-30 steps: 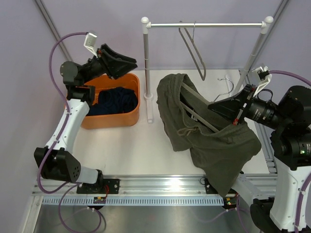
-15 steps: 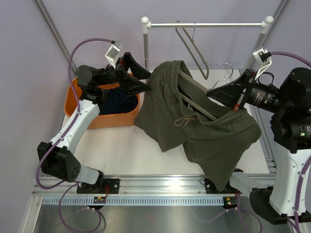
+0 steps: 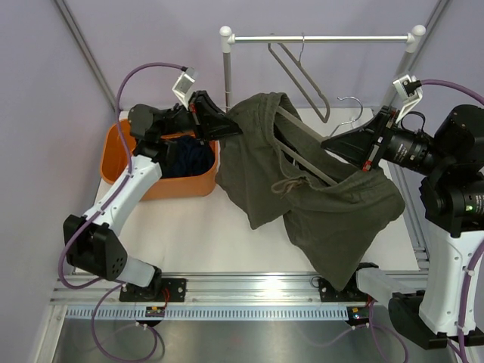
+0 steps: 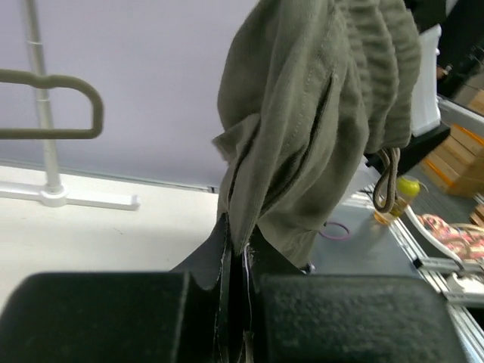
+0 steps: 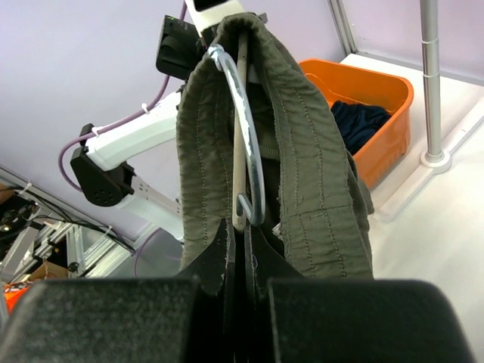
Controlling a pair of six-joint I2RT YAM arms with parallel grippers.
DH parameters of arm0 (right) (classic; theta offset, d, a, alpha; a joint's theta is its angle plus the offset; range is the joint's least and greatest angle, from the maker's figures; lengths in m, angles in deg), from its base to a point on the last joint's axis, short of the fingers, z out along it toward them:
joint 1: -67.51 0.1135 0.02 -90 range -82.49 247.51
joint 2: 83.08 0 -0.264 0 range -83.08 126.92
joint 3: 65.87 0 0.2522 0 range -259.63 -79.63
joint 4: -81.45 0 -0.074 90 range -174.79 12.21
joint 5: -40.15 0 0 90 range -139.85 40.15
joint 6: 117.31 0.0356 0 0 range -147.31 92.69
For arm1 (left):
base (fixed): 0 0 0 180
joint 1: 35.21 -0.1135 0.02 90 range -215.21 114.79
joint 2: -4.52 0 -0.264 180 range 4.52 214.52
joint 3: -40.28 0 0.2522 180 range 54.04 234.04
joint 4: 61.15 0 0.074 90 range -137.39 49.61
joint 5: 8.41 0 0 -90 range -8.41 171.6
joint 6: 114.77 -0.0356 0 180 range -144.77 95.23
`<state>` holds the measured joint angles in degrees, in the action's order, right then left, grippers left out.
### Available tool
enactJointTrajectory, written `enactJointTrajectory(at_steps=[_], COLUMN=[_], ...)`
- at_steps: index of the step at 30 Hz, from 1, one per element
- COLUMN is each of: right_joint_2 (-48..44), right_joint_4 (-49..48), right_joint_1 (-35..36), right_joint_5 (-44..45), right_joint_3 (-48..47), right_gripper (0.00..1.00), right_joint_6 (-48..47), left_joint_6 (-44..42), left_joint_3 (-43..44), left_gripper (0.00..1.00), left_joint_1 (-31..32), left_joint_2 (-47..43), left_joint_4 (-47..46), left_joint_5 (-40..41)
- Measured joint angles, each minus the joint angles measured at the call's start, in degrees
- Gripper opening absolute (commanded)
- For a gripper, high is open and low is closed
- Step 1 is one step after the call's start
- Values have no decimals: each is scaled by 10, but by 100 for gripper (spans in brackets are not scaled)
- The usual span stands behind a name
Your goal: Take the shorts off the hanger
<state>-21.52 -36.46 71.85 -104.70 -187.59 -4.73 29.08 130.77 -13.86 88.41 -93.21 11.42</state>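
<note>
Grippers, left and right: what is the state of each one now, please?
Left gripper: closed on an edge of the olive green shorts.
Right gripper: closed on the hanger.

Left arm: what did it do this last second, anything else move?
The left gripper swung right from over the orange plastic bin and shut on the edge of the olive green fabric shorts. The right gripper stays shut on the grey hanger; navy fabric shorts stay in the bin.

We see lilac walls (image 3: pixel 144 30) behind a white table (image 3: pixel 189 234); a clothes rail (image 3: pixel 355 38) stands at its far side, a metal track (image 3: pixel 249 281) near.
</note>
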Motion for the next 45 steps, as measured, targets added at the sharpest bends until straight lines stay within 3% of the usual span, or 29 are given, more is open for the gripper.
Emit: enactJointTrajectory(at_steps=[9,12,19,23,25,27,30,33,41,45], right_joint_2=[-35,-49,-83,-104,-109,-107,-91,-63,-39,-42], right_joint_4=[26,12,-31,-84,-118,-153,-192,-217,-292,-304], right_joint_1=[0,0,0,0,0,0,0,0,0,0], right_joint_5=[85,122,172,200,214,226,240,251,358,409], right_joint_3=[29,40,54,69,76,85,93,86,116,112], right_gripper=[0,0,0,0,0,0,0,0,0,0], right_joint_6=[-40,-44,-22,-2,9,20,39,50,71,72], left_joint_6=[105,142,215,239,210,127,-59,-155,-288,-340], left_joint_3=[-58,-75,-61,-27,-24,-24,-12,21,146,201], left_gripper=[0,0,0,0,0,0,0,0,0,0], left_joint_1=[-151,-171,-135,-45,20,94,183,232,232,223], left_joint_2=[-13,-12,16,37,30,7,-44,-76,-96,-96], left_joint_4=[-57,-79,-167,-194,-183,-91,121,243,443,526], left_joint_5=[115,118,82,38,14,-5,-2,13,78,155])
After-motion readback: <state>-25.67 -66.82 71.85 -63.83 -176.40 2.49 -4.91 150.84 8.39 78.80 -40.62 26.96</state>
